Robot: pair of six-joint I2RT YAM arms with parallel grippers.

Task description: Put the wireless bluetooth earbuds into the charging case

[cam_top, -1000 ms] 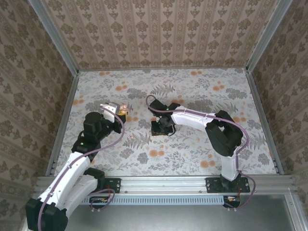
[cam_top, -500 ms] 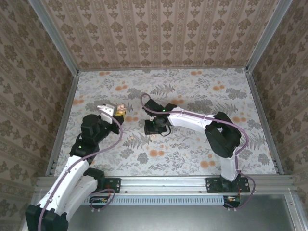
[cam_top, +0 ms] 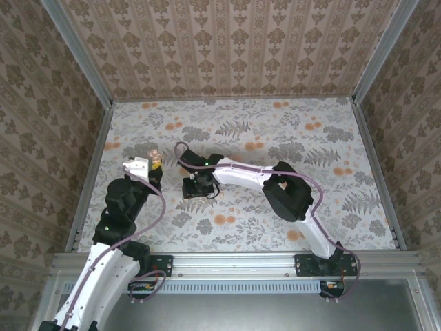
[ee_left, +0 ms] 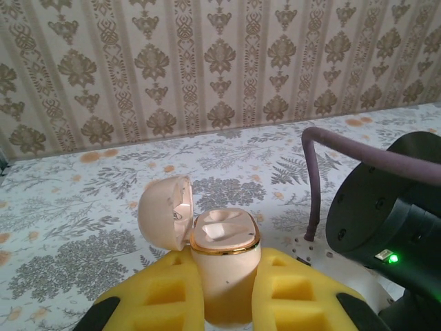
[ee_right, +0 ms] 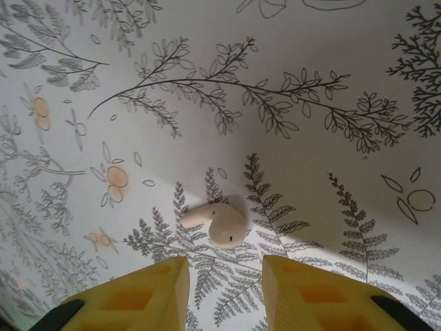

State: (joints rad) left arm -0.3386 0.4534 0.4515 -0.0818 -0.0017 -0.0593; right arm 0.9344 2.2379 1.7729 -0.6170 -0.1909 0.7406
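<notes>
Floral table (ee_right: 358,62). Left gripper (ee_left: 224,303) clenched on the open charging case (ee_left: 222,241). Right gripper (ee_right: 224,279) released, empty, above a loose earbud (ee_right: 219,223). Insertion pending.

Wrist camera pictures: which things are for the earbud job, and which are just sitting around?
For the job:
- small round salmon-pink plastic charging case, lid open, clamped in the left end effector
- small pale-pink plastic earbud, lying just ahead of the open right end effector

Just there:
- flowery white table
- brown patterned wallpaper wall
- purple rubber cable
</notes>
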